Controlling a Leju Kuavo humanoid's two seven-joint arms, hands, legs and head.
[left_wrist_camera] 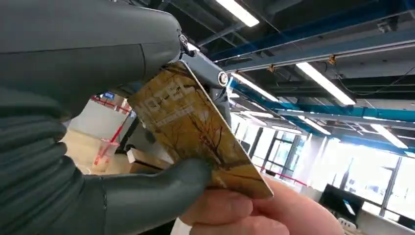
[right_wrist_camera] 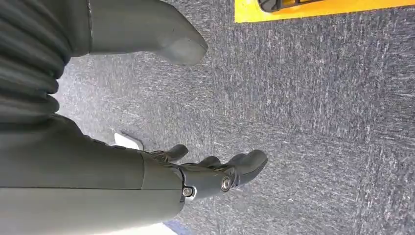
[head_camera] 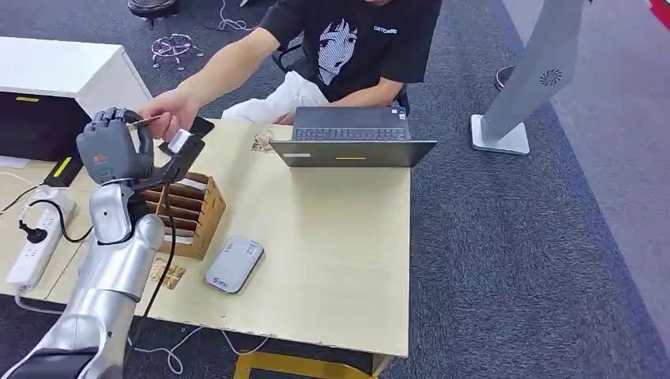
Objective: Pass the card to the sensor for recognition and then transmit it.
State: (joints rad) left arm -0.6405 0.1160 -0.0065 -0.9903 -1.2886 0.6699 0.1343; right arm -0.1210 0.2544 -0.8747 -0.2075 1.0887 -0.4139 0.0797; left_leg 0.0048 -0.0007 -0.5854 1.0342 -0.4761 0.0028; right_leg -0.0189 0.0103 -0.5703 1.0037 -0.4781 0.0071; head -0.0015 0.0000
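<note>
My left hand (head_camera: 115, 148) is raised over the table's far left corner, beside the wooden box. It pinches a brown and gold card (left_wrist_camera: 195, 132) between thumb and fingers. In the head view the card (head_camera: 147, 121) shows as a thin edge above the hand. A person's hand (head_camera: 171, 110) reaches across the table and grips the card's other end, and their fingers (left_wrist_camera: 254, 210) close on its corner. The grey sensor pad (head_camera: 235, 264) lies flat on the table, nearer me than the box. My right hand (right_wrist_camera: 215, 176) hangs over the carpet, fingers apart, holding nothing.
A wooden slotted box (head_camera: 188, 210) stands next to my left arm. An open laptop (head_camera: 352, 139) sits at the far edge in front of the seated person. A white power strip (head_camera: 39, 235) lies at the left. Loose cards (head_camera: 167, 273) lie on the table (head_camera: 340, 253).
</note>
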